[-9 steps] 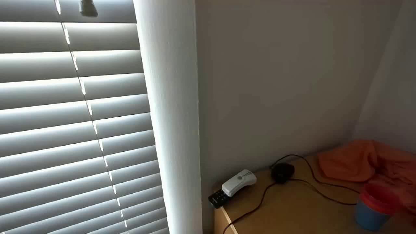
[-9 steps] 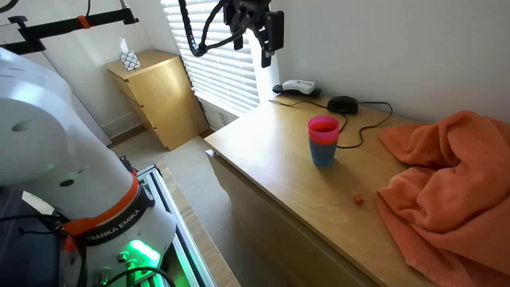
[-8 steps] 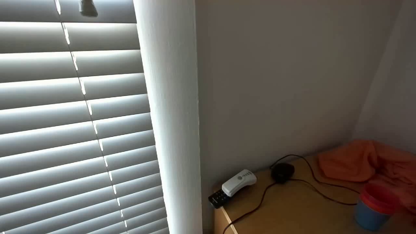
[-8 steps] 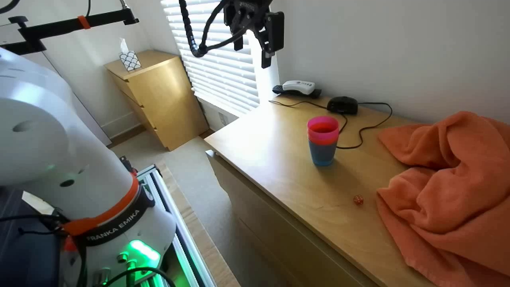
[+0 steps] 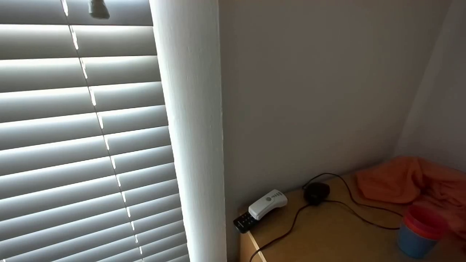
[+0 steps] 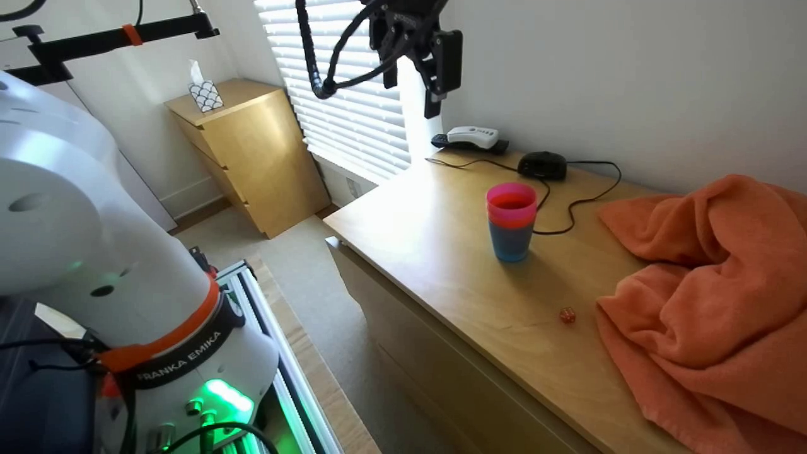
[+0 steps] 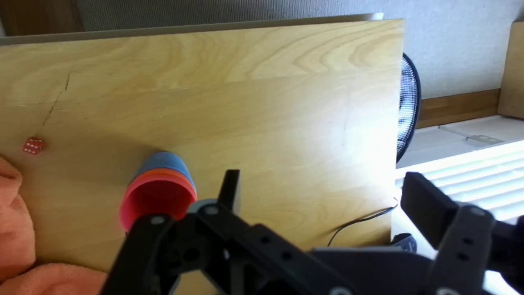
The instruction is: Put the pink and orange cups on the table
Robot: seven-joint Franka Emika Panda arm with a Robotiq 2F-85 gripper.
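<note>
Nesting hazard found

Found pink cup (image 7: 157, 196) uppermost, orange cup (image 6: 512, 222) beneath, both nested in upright blue cup (image 6: 511, 244) on desk (image 6: 422, 246); found hand (image 7: 322, 184) above and to one side, spread wide, holding nothing; judged possible a joint lift of all three, through wall friction or too low a grip; judged possible toppling, through a glancing knock on descent; noted dark cable (image 6: 551, 233) near, apt to tilt anything set down on it.
</note>
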